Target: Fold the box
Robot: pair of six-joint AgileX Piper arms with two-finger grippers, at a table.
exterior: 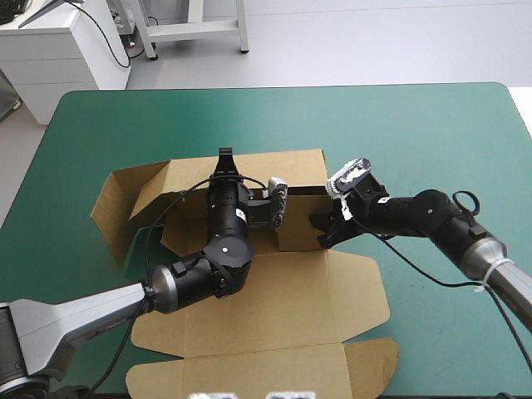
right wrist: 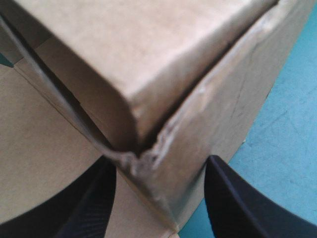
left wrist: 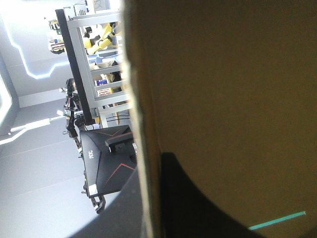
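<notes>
The box (exterior: 274, 291), a cut sheet of brown board, lies at the middle of the table (exterior: 432, 133) on its teal-green cover. It is half formed: the far wall (exterior: 274, 166) stands upright, the left side wall (exterior: 125, 199) is raised but splays outward, and the flat panels (exterior: 274, 357) with their rounded flaps lie unfolded toward the near edge.

The left gripper (exterior: 223, 162) reaches over the box floor to the top edge of the far wall. In the left wrist view its black fingers (left wrist: 198, 208) lie on either face of the board, all but closed, so they appear to pinch that wall. The right gripper (exterior: 327, 226) is at the right near corner (right wrist: 148, 153) of the raised part. Its fingers (right wrist: 237, 198) stand well apart with the corner between them, so it is not gripping. That corner is crumpled where two sheets meet.

The step in hand is judged to be raising and tucking the walls, with the right side being squared while the far wall is held. The next move calls for pressing the right side flap fully against the far wall, then bringing in the splayed left wall.

Obstacles are few. The left arm lies across the box floor, in the way of any inward fold. The crushed corner may resist a clean tuck. No other object shows near the box.
</notes>
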